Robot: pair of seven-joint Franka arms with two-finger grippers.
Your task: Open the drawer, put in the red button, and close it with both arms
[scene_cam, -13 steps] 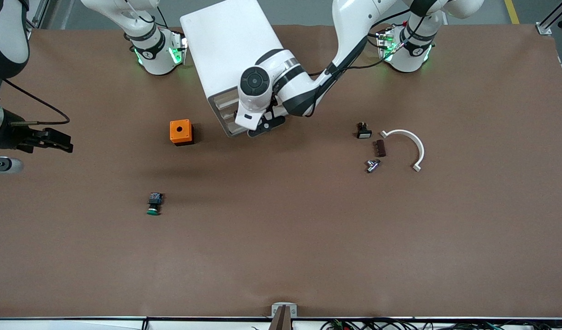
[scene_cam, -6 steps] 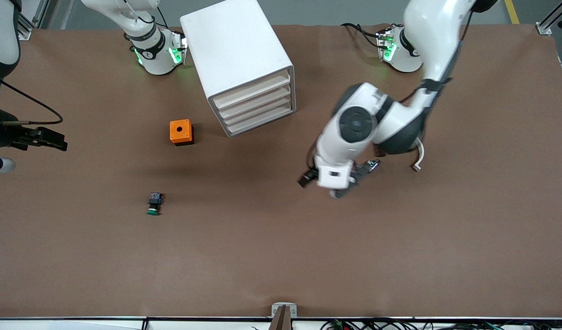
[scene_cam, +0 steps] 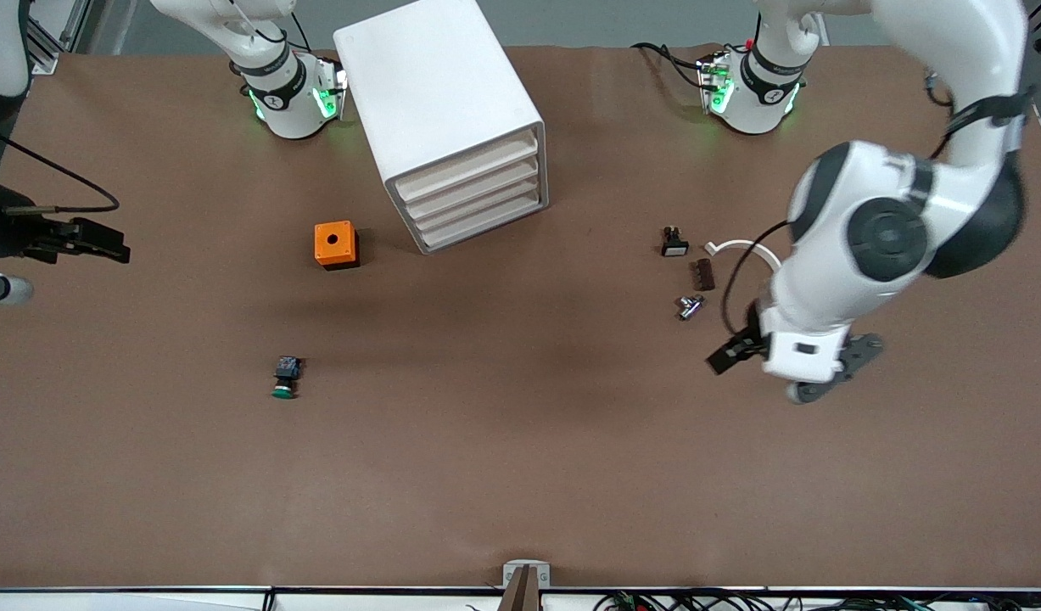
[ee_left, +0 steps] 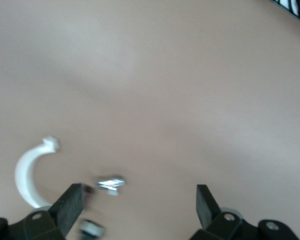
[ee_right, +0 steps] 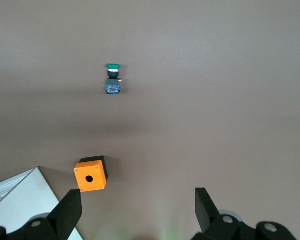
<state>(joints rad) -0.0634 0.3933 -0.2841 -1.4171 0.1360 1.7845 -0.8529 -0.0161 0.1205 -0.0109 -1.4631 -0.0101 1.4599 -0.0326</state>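
The white drawer cabinet (scene_cam: 452, 119) stands between the two arm bases, and every drawer front (scene_cam: 473, 193) is shut flush. No red button shows in any view. My left gripper (scene_cam: 796, 373) hangs open and empty over bare table beside a cluster of small parts; its wrist view is motion-blurred, with the left gripper (ee_left: 137, 205) wide apart over the mat. My right gripper (scene_cam: 92, 242) waits open and empty over the right arm's end of the table. In the right wrist view the right gripper (ee_right: 136, 209) looks toward the orange box (ee_right: 91, 175).
An orange box with a hole (scene_cam: 335, 244) sits beside the cabinet. A green-capped pushbutton (scene_cam: 285, 378) lies nearer the camera. Toward the left arm's end lie a black switch (scene_cam: 674, 242), a brown block (scene_cam: 703, 274), a metal piece (scene_cam: 690, 306) and a white curved clamp (scene_cam: 753, 255).
The left arm has swung from the drawer fronts across to the left arm's end of the table, uncovering the shut drawers. The right gripper has barely shifted.
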